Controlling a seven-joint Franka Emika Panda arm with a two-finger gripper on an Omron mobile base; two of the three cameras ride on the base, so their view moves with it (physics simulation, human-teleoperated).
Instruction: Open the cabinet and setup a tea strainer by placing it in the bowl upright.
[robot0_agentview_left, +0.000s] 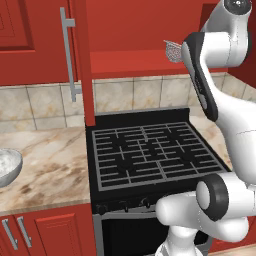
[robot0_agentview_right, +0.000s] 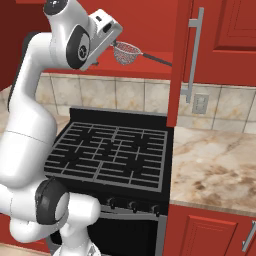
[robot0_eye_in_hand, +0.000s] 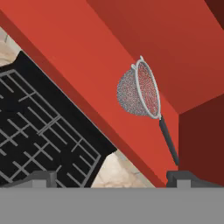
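Observation:
The red wall cabinet stands open, its door (robot0_agentview_left: 86, 60) swung out edge-on with the long silver handle (robot0_agentview_right: 195, 55) showing. The tea strainer (robot0_agentview_right: 126, 52) rests near the front of the cabinet's red shelf (robot0_agentview_right: 150, 71), its dark handle pointing right. In the left base view the strainer (robot0_agentview_left: 173, 50) peeks out from behind the arm. My gripper (robot0_agentview_right: 114, 41) hovers just left of the mesh basket, open. In the hand view the strainer (robot0_eye_in_hand: 139, 92) lies ahead of the gripper (robot0_eye_in_hand: 114, 178), its handle's end near one fingertip (robot0_eye_in_hand: 189, 177). The silvery bowl (robot0_agentview_left: 7, 167) sits on the counter, far left.
A black gas stove (robot0_agentview_left: 150, 150) with grates lies directly under the open cabinet. Marble counters (robot0_agentview_right: 215, 160) flank it on both sides. The open door (robot0_agentview_right: 181, 60) hangs over the stove's edge. A wall outlet (robot0_agentview_right: 201, 103) sits in the tiled backsplash. Red base cabinets (robot0_agentview_left: 45, 232) run below.

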